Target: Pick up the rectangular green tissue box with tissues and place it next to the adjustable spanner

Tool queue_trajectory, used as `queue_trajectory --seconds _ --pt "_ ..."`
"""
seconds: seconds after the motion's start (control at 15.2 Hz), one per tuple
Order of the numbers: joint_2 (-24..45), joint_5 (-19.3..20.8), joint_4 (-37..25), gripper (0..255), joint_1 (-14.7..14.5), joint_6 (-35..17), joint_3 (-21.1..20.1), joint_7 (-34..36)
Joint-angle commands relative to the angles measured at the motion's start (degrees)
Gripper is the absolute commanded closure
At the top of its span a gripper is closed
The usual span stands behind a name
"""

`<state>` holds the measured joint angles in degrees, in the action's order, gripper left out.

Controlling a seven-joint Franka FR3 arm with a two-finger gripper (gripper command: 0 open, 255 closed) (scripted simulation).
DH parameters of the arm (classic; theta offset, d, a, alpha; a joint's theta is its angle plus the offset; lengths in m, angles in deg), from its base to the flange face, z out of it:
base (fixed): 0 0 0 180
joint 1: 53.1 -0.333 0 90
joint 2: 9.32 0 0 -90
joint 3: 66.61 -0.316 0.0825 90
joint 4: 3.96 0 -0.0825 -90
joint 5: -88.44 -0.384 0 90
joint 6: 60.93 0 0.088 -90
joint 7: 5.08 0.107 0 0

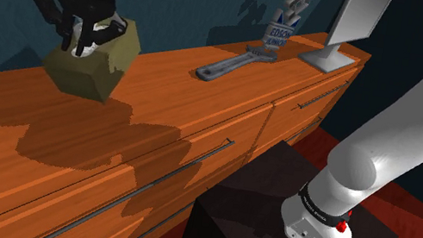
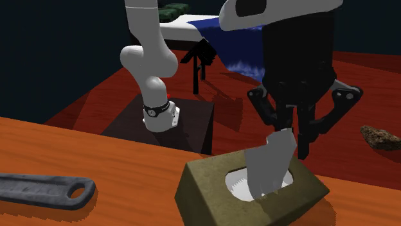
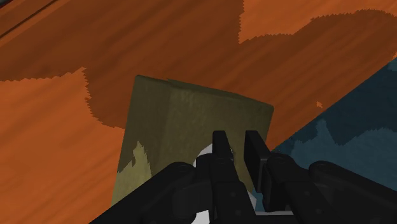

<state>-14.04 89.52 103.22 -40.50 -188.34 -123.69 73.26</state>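
Observation:
An olive-green tissue box point(image 1: 91, 69) hangs tilted above the wooden dresser top point(image 1: 7, 134), over its own shadow. A white tissue point(image 2: 270, 164) sticks up from the slot of the tissue box point(image 2: 212, 186). My gripper point(image 2: 290, 138) is shut on that tissue and carries the box by it. In the wrist view the fingers point(image 3: 221, 149) stand nearly together over the box point(image 3: 184, 121). The grey adjustable spanner point(image 1: 228, 66) lies flat on the dresser, well toward the shoulder view's right of the gripper point(image 1: 84, 43). In the second exterior view the spanner point(image 2: 45, 191) lies left of the box.
A blue-and-white carton point(image 1: 291, 17) and a grey monitor foot point(image 1: 333, 56) stand beyond the spanner at the dresser's far end. The dresser's drawer fronts point(image 1: 191, 180) face the dark stand point(image 1: 271, 228). A dark blue wall runs behind the dresser.

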Motion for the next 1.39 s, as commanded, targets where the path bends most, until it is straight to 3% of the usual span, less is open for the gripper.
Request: queue_trajectory --seconds 0.0,0.66,1.32 --pt "-0.44 -0.57 -1.35 255 0.00 1.59 0.25 -0.47" --pt "0.46 0.21 -9.64 255 0.14 9.38 0.06 -0.38" --pt "4.12 3.96 -19.82 255 -0.36 17.73 -1.40 1.41"
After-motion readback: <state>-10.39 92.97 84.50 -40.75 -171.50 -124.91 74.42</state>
